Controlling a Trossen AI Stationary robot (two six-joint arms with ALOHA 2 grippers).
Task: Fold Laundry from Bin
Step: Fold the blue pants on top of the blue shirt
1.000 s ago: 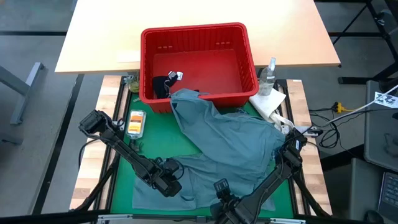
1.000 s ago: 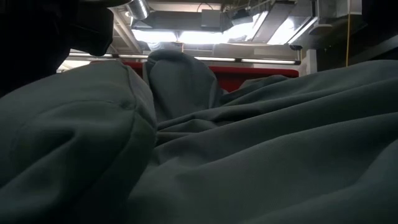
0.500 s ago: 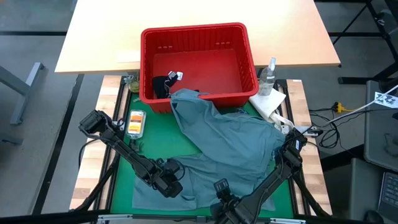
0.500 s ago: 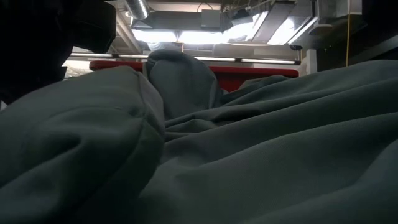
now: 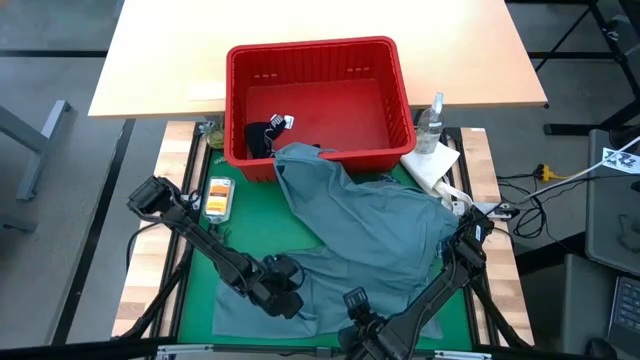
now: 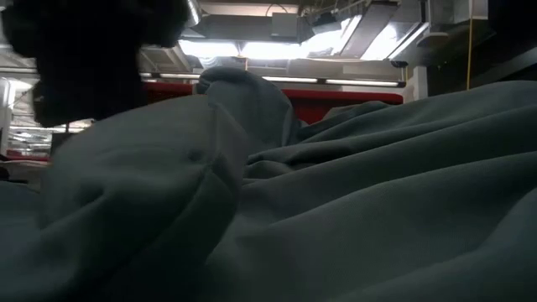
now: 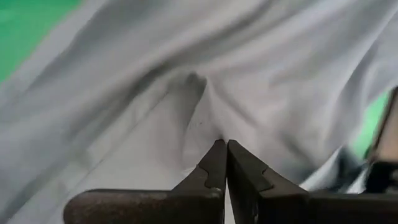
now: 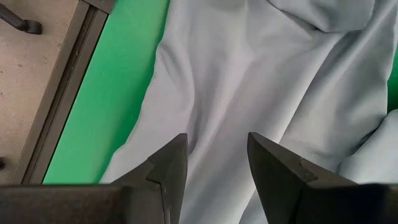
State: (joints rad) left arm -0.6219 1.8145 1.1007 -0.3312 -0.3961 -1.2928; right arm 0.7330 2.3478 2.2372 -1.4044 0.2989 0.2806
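Note:
The large grey-blue garment (image 5: 360, 235) lies spread on the green mat (image 5: 245, 235), and its far end hangs over the near rim of the red bin (image 5: 320, 55). A dark navy garment (image 5: 262, 136) sits in the bin's left near corner. My left gripper (image 5: 287, 297) is shut on the grey-blue cloth in its near left part, and its arm shows dark in the low view (image 6: 92, 59). My right gripper (image 8: 214, 149) stands open just above the same garment (image 8: 249, 74) by the table's near edge, touching nothing. My left gripper pinches a raised fold of the grey-blue garment (image 7: 208, 118) between its two fingertips (image 7: 217, 158). The fingers slant down at it from the table's left. A ridge of cloth (image 7: 196, 81) runs up to the tips. The remainder of the garment lies on the mat.
A spray bottle (image 5: 432, 122) and a white paper towel (image 5: 432, 165) stand right of the bin. An orange-and-white packet (image 5: 218, 197) lies on the mat's left edge. A light wooden tabletop (image 5: 170, 60) extends behind the bin. The garment (image 6: 352, 218) fills the low view.
My left gripper has tipped and closed on the grey-blue cloth. In the low view the hump of cloth under it has gathered, sunk a little and shifted toward the table's right. The garment's other parts have stayed where they were.

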